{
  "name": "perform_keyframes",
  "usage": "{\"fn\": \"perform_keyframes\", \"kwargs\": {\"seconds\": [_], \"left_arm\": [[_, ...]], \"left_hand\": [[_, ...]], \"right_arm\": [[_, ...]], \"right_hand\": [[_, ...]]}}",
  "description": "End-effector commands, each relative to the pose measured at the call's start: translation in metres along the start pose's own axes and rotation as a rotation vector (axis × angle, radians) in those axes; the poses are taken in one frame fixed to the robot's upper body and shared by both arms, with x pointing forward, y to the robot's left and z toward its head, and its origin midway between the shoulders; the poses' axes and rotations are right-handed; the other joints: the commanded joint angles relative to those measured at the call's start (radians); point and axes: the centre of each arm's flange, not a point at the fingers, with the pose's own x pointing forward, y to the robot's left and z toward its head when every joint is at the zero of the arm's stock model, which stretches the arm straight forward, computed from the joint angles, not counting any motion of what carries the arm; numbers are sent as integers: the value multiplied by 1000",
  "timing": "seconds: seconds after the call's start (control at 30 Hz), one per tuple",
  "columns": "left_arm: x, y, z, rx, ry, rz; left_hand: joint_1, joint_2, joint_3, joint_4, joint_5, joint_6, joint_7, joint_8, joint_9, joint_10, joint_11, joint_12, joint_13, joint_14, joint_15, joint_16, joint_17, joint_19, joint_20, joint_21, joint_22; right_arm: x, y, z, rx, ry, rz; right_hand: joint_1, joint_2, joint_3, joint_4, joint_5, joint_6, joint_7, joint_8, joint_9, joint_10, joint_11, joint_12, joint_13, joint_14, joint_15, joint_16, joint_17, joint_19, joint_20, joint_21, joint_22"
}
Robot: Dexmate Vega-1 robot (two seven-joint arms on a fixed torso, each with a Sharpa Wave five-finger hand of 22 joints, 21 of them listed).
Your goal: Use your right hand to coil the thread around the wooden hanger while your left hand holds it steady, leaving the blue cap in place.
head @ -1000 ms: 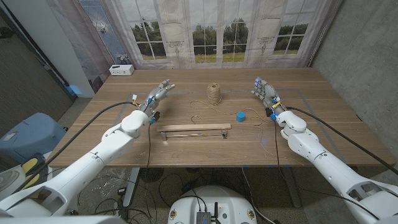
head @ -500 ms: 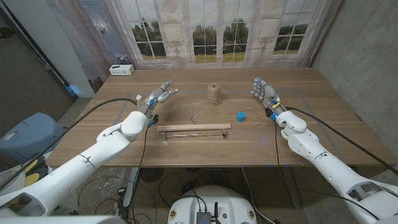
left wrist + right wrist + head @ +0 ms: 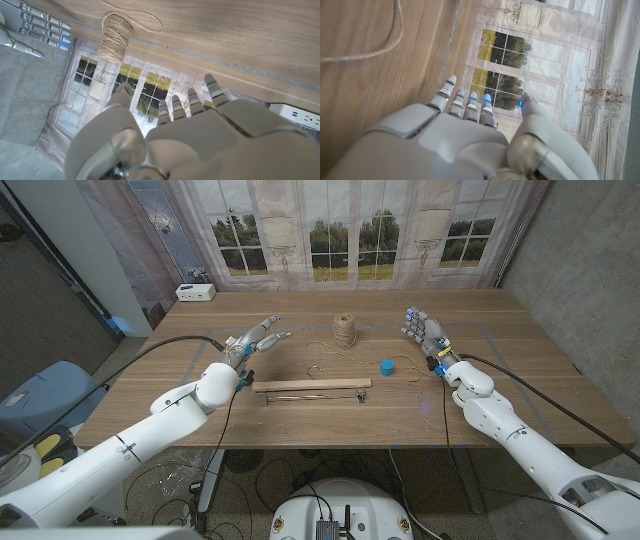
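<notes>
Wooden hanger (image 3: pixel 312 386) untouched; left hand (image 3: pixel 256 338), right hand (image 3: pixel 424 330) open, empty.

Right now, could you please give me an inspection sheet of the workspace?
Surface: wooden table, bare wood.
Job's things: wooden hanger lying flat near the front; thread spool upright behind it, loose thread trailing toward the blue cap.
Clutter: white box at the far left corner.
Robot hands: left robot hand open, holding nothing; right robot hand open, holding nothing.
Cables: black cable along the left arm.
Surroundings: curtain with printed windows behind.
</notes>
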Motion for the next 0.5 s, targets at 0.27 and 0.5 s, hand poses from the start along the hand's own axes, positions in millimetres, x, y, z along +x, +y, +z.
{"fn": "perform_keyframes", "kwargs": {"seconds": [0.27,0.5], "left_arm": [[-37,-10,34,160,23,-23],[-49,-12,45,261,53,6]], "left_hand": [[18,1,6,-12,8,19,-2,4,2,6,-9,1,2,10,-3,-6,3,10,3,-1,1],[57,-30,16,-31,11,158,30,19,6,175,-3,37,9,209,-73,23,6,70,-43,0,2]], "right_arm": [[-14,-4,-3,16,-18,24],[-20,-5,-7,25,-12,29]], "right_hand": [[12,-1,2,-6,-5,8,2,2,1,11,2,6,4,13,0,6,4,3,8,-3,3],[13,-1,1,-8,-5,10,2,1,1,11,3,5,5,16,-1,7,5,5,7,-4,3]]}}
